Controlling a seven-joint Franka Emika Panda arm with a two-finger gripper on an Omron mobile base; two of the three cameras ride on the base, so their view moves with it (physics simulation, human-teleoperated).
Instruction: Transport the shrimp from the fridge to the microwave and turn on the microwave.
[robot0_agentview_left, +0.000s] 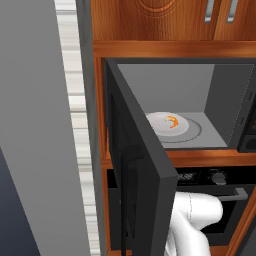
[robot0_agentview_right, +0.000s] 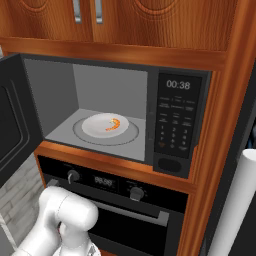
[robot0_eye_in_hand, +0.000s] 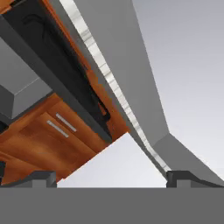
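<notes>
Shrimp (robot0_agentview_right: 114, 125) sitting on microwave (robot0_agentview_right: 120, 112) turntable, well away from gripper (robot0_eye_in_hand: 111, 177), jaws standing wide, grasping nothing; door (robot0_agentview_left: 137, 165) hanging open, needing closing, then keypad (robot0_agentview_right: 175, 125).

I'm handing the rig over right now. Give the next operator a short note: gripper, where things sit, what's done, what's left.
Gripper: open, holding nothing, fingertips wide apart.
Shrimp: lying on the white plate on the turntable inside the microwave.
Microwave door: swung wide open to the left.
Keypad: display lit.
Done: shrimp delivered into the microwave.
Left: shut the door, then press start on the keypad.
</notes>
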